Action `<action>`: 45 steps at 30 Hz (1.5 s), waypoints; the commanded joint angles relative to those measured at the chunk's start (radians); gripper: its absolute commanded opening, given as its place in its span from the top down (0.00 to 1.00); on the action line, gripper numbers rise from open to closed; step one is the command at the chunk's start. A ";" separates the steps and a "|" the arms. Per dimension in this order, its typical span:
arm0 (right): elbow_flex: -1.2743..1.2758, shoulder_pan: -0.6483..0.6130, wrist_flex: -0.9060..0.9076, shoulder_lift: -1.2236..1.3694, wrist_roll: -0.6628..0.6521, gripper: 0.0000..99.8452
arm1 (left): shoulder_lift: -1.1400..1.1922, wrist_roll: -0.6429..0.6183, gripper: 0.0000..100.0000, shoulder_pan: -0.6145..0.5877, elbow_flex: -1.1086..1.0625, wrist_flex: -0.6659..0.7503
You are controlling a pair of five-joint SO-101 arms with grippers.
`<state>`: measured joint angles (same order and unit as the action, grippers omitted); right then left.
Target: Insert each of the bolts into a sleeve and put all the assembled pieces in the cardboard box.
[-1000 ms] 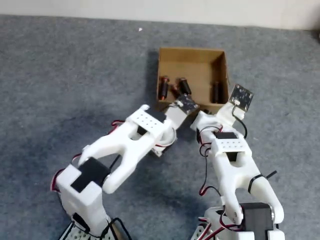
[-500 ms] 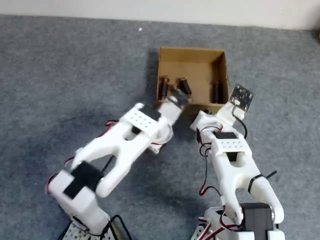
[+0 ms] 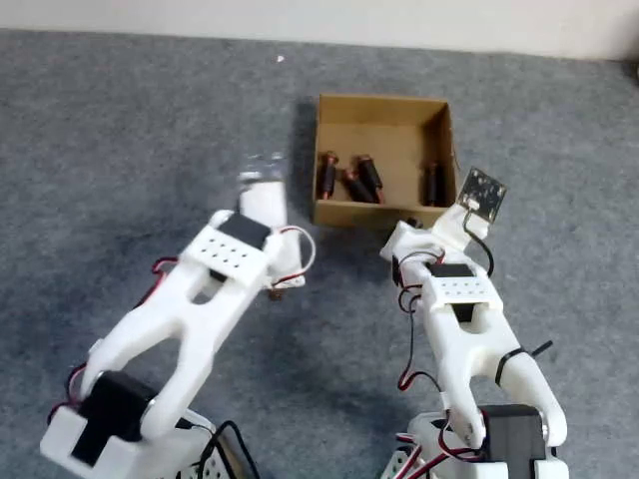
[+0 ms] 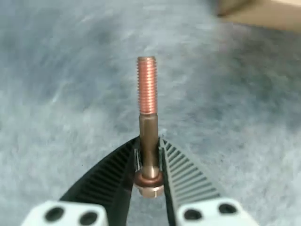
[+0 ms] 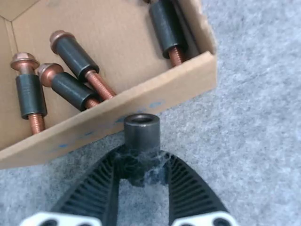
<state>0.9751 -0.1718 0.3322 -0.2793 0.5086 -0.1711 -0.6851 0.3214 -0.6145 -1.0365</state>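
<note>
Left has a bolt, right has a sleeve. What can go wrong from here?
1. The left hand pinches the bolt just by its head, so the long shank may pivot on contact.
2. The right hand grips the sleeve at its base; a slightly off-axis approach could catch threads on the rim.
3. The sleeve sits close to the cardboard box wall; mating there may bump the box.

Grey short-pile carpet-like surface covers the table, mottled with lighter and darker patches. Pale off-white strip runs along its far edge in the high view. Small white speck sits on the grey surface, near that strip. Both wrist views show the same grey fibrous texture.
</note>
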 commanded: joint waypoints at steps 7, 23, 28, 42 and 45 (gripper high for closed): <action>-0.005 0.012 -0.027 -0.048 -0.002 1.00 | -0.117 -0.496 1.00 -0.047 -0.110 0.011; -0.005 0.012 -0.027 -0.048 -0.002 1.00 | -0.111 -0.493 0.79 -0.048 -0.114 0.061; -0.004 0.012 -0.027 -0.048 -0.002 1.00 | -0.119 -0.486 0.79 -0.053 -0.111 0.061; -0.004 0.012 -0.027 -0.048 -0.002 1.00 | -0.251 0.514 0.98 -0.174 -0.081 0.061; -0.004 0.012 -0.027 -0.048 -0.002 1.00 | -0.254 0.827 0.98 -0.171 -0.081 0.066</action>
<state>0.9751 -0.1718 0.3322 -0.2793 0.5086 -0.3859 -0.2831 0.1588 -0.7311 -0.9889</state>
